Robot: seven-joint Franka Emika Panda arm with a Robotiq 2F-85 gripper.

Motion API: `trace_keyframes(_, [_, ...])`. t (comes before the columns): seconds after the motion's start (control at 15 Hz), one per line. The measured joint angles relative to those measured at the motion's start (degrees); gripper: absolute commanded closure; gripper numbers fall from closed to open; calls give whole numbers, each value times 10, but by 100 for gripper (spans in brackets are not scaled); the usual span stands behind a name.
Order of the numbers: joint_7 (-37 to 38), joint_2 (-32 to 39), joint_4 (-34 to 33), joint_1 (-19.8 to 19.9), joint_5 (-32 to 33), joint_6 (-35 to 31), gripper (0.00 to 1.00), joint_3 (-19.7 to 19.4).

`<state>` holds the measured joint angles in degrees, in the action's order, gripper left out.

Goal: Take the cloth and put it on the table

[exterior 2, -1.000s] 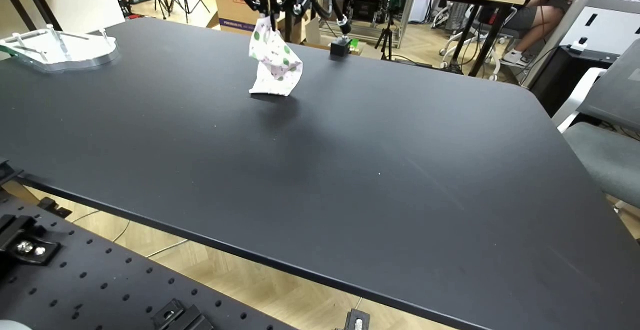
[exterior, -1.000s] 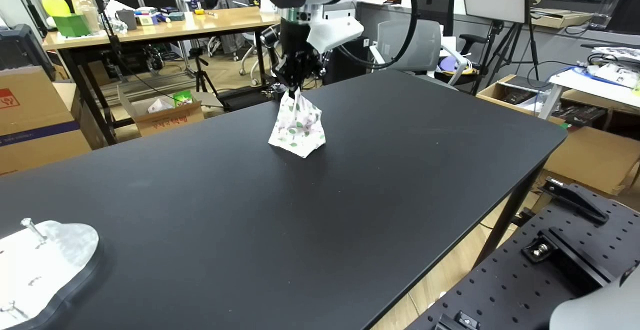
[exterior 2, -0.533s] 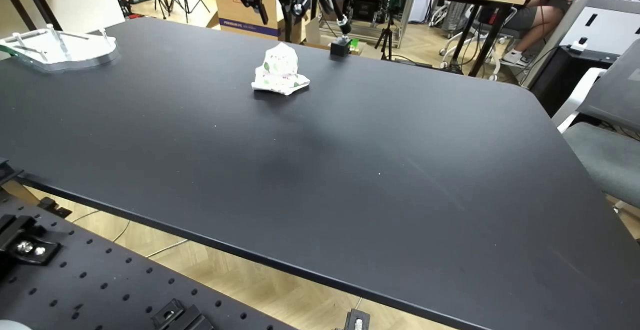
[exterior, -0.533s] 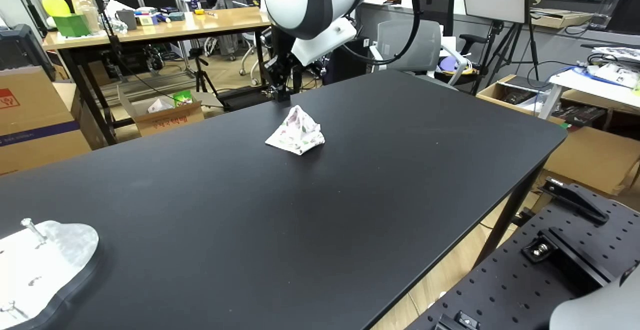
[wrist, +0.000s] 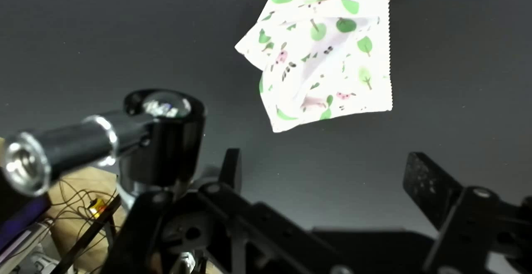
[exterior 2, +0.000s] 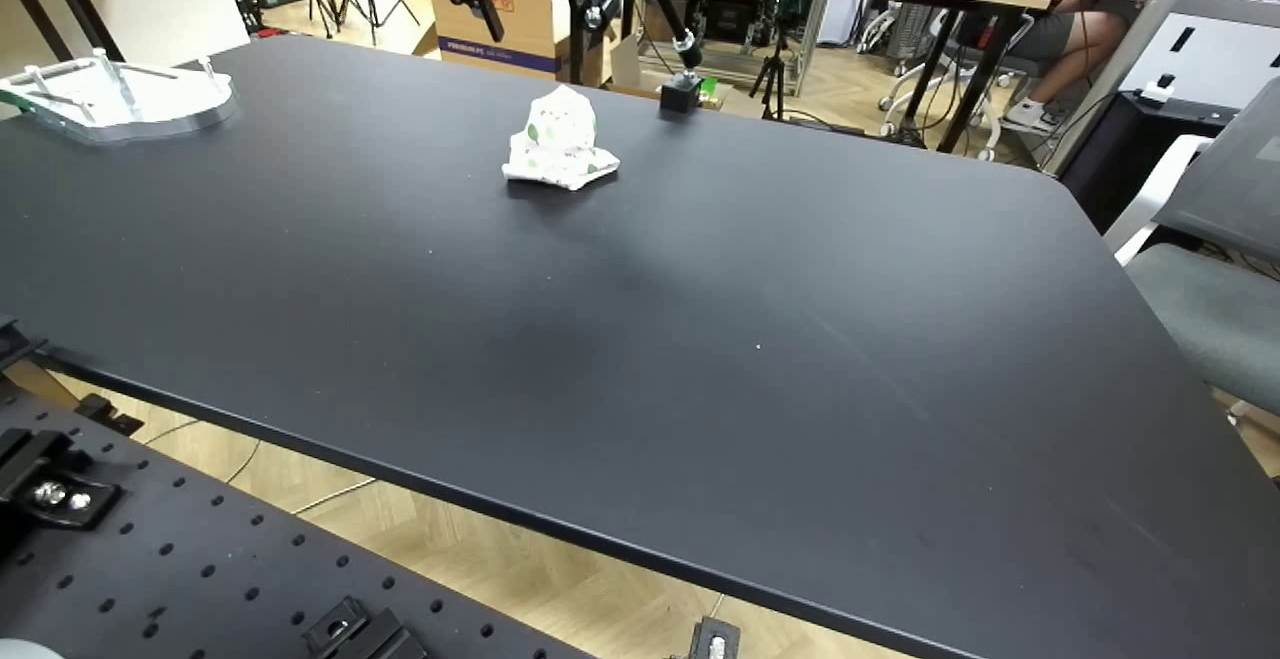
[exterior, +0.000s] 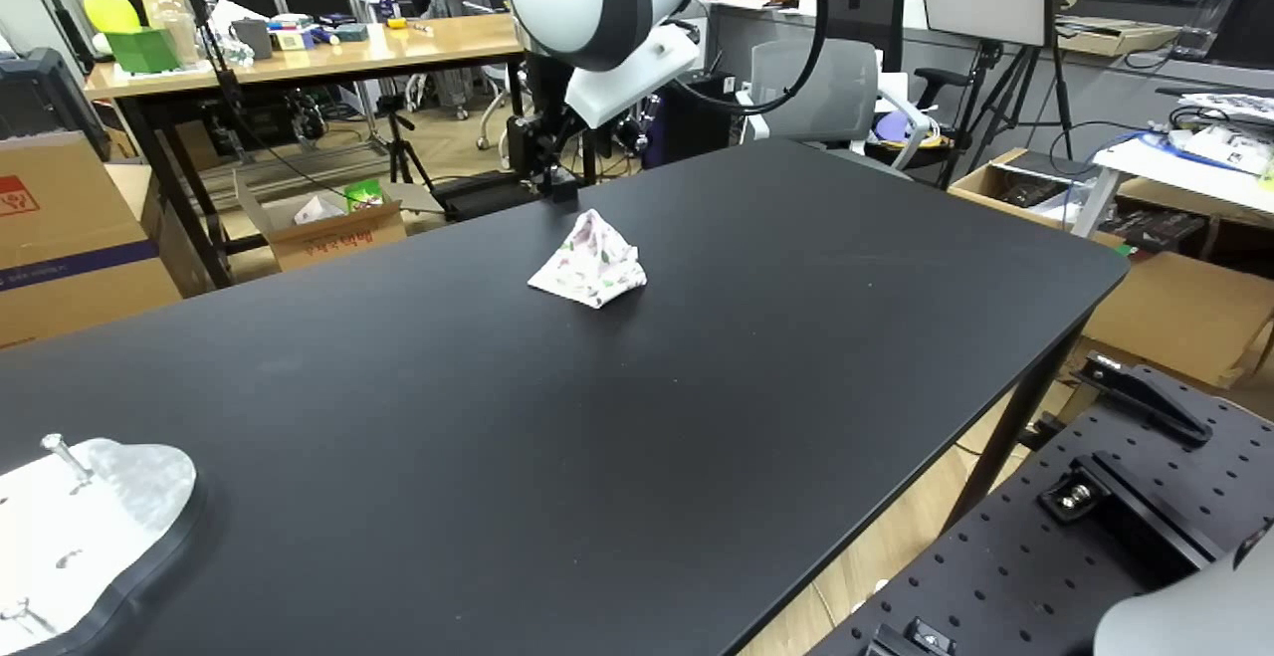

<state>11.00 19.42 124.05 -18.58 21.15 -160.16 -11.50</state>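
The cloth (wrist: 320, 53), white with green leaf prints, lies crumpled on the black table (exterior: 597, 437). In both exterior views the cloth (exterior 2: 560, 144) rests near the far edge, its middle bunched up into a peak. My gripper (wrist: 327, 170) stands wide open with only bare tabletop visible between its fingers (wrist: 428, 182). It is apart from the cloth, which appears beyond the fingertips in the wrist view. In an exterior view the gripper is partly cut off by the top edge, higher than the cloth and to its left.
A jointed black rod on a block (exterior 2: 681, 96) stands at the table's far edge; its ball joint (wrist: 166, 141) appears close beside my left finger in the wrist view. A pale plate with metal posts (exterior: 100, 527) sits on the table. A grey chair (exterior 2: 1220, 299) stands beside it.
A second ago my gripper was shut on the cloth's top, holding it upright. The jaws have opened, the cloth has slumped onto the table, and the gripper has drawn away leftward in both exterior views.
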Motion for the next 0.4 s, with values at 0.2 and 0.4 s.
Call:
trace_keyframes(0.2, [-2, 1, -1, 11, 2, 3, 0, 13])
trace_keyframes(0.4, [-2, 2, -1, 12, 2, 2, 0, 13])
